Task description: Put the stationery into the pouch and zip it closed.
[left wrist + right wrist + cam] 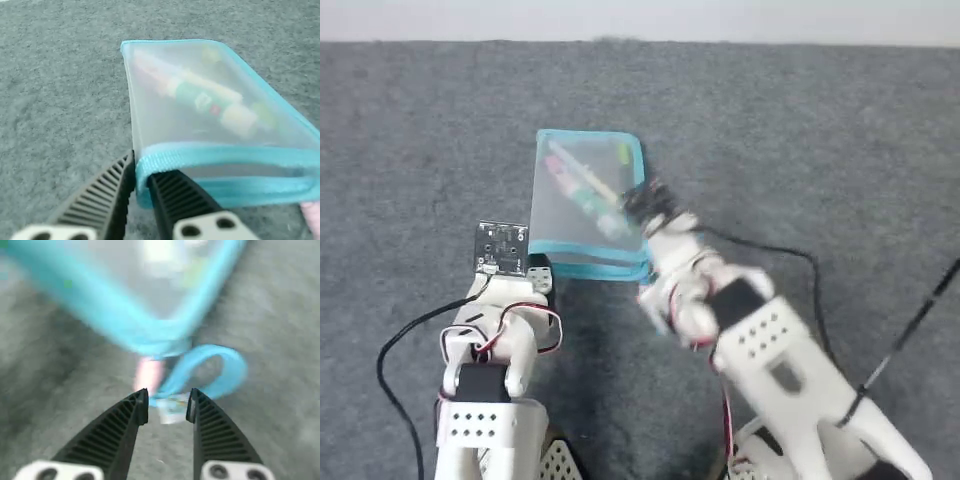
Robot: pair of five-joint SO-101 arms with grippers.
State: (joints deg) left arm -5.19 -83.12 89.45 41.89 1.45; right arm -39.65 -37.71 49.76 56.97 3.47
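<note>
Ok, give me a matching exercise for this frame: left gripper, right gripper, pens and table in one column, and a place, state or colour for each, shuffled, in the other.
1. left gripper
2. right gripper
3. pens
4. table

A. grey
B. inside the pouch
C. open around the zipper pull
D. shut on a corner of the pouch

Pairs: 1-D, 2-C, 3-B, 4-A.
</note>
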